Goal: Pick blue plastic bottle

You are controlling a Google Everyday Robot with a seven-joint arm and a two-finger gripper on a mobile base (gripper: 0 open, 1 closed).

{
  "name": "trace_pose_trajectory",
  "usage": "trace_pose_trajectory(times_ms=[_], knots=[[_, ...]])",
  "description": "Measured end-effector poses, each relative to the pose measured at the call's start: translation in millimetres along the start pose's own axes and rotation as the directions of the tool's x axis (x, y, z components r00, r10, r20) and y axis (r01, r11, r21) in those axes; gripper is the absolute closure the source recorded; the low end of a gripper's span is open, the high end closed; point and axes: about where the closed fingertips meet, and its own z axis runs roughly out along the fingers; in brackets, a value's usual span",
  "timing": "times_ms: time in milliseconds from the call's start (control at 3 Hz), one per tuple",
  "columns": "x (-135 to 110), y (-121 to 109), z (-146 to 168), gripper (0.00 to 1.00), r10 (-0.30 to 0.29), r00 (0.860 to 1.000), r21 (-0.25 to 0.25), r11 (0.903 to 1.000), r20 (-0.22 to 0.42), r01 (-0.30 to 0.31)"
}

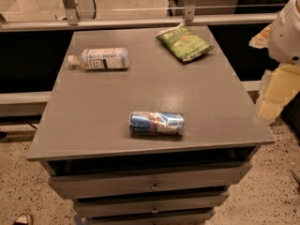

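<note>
The blue plastic bottle [99,59] lies on its side at the back left of the grey cabinet top [108,97]. It is clear and pale bluish, with its white cap pointing left and a white label with dark print. My gripper [275,93] hangs at the right edge of the view, beside the cabinet's right side, below the white arm [287,32]. It is far to the right of the bottle and holds nothing that I can see.
A blue-and-silver drink can [156,123] lies on its side near the front edge. A green chip bag [183,42] lies at the back right. Drawers [150,185] sit below the top. A rail and a glass partition [140,21] run behind the cabinet.
</note>
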Motion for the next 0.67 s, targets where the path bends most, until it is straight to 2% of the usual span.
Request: trace_pose_trajectory(times_ms=[333,667], knots=[[0,0,0,0.0,0.0,1.0,0.0,1.0,0.0,0.0],[-27,-16,14,0.0,-0.012,0.998,0.005,0.9999,0.066,0.011]])
